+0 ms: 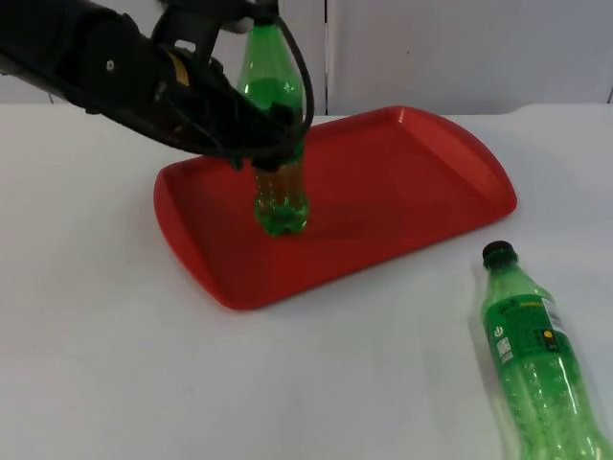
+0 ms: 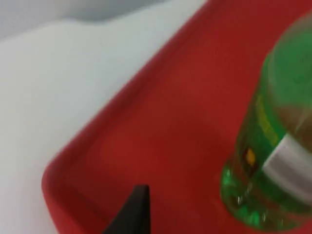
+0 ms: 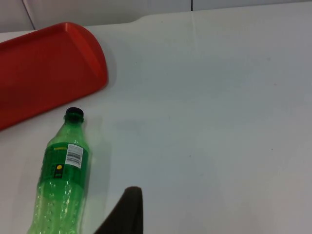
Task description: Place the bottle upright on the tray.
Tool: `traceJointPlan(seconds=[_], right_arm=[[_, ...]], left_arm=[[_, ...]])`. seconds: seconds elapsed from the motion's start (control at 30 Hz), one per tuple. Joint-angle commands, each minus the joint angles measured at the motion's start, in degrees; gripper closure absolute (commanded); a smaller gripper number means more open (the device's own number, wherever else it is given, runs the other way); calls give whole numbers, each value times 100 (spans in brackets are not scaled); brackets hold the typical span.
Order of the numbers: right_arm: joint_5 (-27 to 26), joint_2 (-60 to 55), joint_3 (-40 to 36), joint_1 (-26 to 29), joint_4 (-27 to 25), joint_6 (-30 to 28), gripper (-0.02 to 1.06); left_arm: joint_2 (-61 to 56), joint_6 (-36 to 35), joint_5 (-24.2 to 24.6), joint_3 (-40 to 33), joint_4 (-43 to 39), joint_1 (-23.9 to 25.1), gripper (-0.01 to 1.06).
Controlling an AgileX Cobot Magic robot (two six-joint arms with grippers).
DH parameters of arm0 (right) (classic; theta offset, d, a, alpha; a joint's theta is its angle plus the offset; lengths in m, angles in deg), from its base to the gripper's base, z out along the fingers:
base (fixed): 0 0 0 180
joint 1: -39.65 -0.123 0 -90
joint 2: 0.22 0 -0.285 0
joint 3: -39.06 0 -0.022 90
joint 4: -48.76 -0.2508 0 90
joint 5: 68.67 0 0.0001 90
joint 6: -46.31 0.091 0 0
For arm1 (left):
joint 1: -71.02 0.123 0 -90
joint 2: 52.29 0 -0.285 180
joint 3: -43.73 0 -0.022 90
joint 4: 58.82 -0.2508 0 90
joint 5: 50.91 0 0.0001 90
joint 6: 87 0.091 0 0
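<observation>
White bench (image 1: 115, 335) runs to a grey partition wall, and on it lies the red plastic tray (image 1: 421, 182) with rounded corners. My left gripper (image 1: 273, 139) is open around the middle of the green transparent plastic bottle (image 1: 280, 206), which stands upright with its base on the tray floor, close to the tray's left end and a bit toward its near rim. From my left wrist the base of this bottle (image 2: 258, 204) seems to touch the red surface (image 2: 161, 146), but I cannot be fully sure that it sits flat.

To do this step well, I think I should first let the base settle completely, then keep the open jaws clear of it, so neither side pushes the bottle over. After that I should pull back straight, without brushing the neck.

A second green plastic bottle with black cap (image 1: 532, 359) lies on its side at the bench's near right corner, well apart from the tray. My right arm waits above it.
</observation>
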Motion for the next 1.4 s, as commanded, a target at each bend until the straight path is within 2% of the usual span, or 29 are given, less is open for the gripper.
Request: traceJointPlan(seconds=[0.0, 0.07, 0.27, 0.83, 1.0, 1.23, 1.37], right_arm=[[-14, 24, -8, 15, -1, -5, 0], [-14, 24, -8, 15, -1, -5, 0], [-14, 24, -8, 15, -1, -5, 0], [-14, 24, -8, 15, -1, -5, 0], [-14, 24, -8, 15, -1, -5, 0], [-14, 24, -8, 15, -1, -5, 0], [-14, 24, -8, 15, -1, -5, 0]], left_arm=[[-65, -90, 231, 27, 76, -34, 0], [-200, -90, 277, -156, 203, -34, 0], [-646, -90, -49, -750, 301, -34, 0], [-2384, -112, 208, -2065, 959, -34, 0], [-2919, -138, 659, -2083, 1026, -34, 0], [-3613, -150, 914, -2083, 1026, -34, 0], [-4248, -91, 1233, -2083, 987, -34, 0]])
